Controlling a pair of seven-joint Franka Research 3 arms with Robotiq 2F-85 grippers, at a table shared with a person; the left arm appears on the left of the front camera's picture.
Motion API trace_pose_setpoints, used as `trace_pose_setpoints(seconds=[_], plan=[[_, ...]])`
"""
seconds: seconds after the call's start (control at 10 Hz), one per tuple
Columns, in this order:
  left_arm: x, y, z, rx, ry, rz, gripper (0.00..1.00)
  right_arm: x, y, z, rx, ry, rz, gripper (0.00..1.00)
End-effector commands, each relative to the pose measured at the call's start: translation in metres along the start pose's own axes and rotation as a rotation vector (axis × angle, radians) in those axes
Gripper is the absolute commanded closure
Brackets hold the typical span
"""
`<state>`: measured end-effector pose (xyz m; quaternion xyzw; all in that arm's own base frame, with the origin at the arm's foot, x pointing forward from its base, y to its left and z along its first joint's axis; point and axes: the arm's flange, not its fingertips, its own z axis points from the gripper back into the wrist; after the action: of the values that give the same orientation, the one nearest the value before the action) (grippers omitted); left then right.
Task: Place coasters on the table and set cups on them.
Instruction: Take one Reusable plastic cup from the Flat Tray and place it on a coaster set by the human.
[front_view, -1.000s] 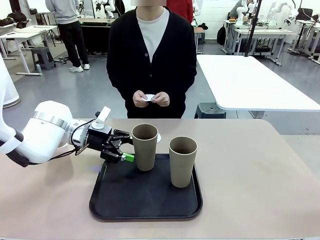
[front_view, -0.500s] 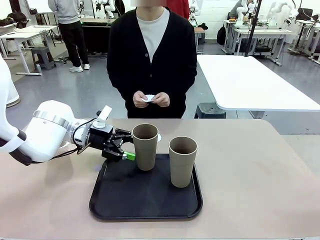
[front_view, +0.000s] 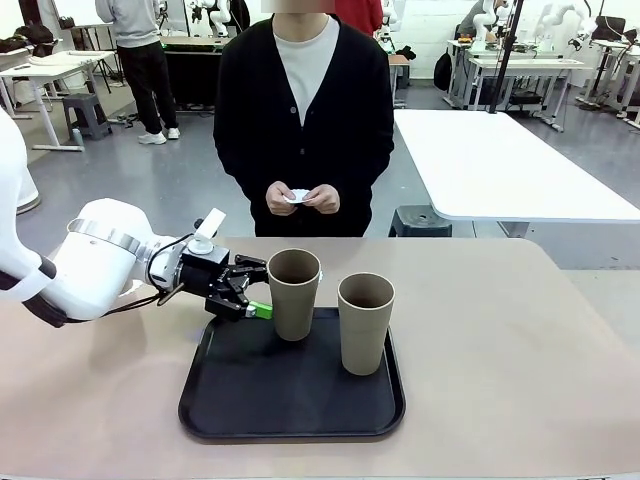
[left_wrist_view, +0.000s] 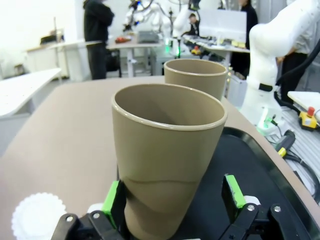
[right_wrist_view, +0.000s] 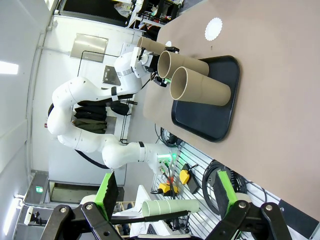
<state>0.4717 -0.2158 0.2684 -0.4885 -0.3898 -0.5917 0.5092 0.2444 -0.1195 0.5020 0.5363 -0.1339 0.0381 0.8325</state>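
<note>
- Step in hand, as I read it: picking the next cup (front_view: 293, 293) off the black tray (front_view: 290, 405). The left gripper (front_view: 260, 290) sits low at that cup's side, over the tray's far-left corner.
- Left jaws are wide open, with one green pad on each side of the cup in the left wrist view. One pad looks right up against the wall and the other shows a gap, so nothing is gripped yet.
- The right gripper (right_wrist_view: 166, 189) is spread wide too and holds nothing. It is well clear of the tray.
- One coaster (left_wrist_view: 39, 215) lies flat on the table (front_view: 520, 330), just off the tray's far edge and close behind the cup being picked.
- The person's hands (front_view: 305, 198) hold a second coaster (front_view: 297, 195) well beyond the tray's far side, not on the table.
- The other cup (front_view: 365, 322) on the tray stands upright to the right of the one being picked, near it but not touching.
- Next move, my guess: squeeze, lift straight up until the base clears the tray's raised lip, then make a short hop over the far edge and come down centred on the coaster.
- Room-wise, that lip is the thing to snag on.
- The other cup on the tray is off to the side of that route, so it shouldn't matter.
- There's lots of bare table left and right of the tray.
- The coaster looks flimsy, so a cup sliding in sideways would probably shove it. Better to drop in from above.
</note>
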Motion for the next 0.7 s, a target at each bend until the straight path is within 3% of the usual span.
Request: trace_pose_setpoints(seconds=[0.0, 0.6], plan=[[-0.005, 0.008, 0.001, -0.033, -0.005, -0.048, 0.00, 0.001, 0.000, -0.001, 0.015, -0.001, 0.005, 0.00], [-0.009, 0.027, 0.003, -0.002, -0.010, -0.065, 0.00, 0.001, 0.000, -0.001, 0.015, -0.001, 0.005, 0.00]])
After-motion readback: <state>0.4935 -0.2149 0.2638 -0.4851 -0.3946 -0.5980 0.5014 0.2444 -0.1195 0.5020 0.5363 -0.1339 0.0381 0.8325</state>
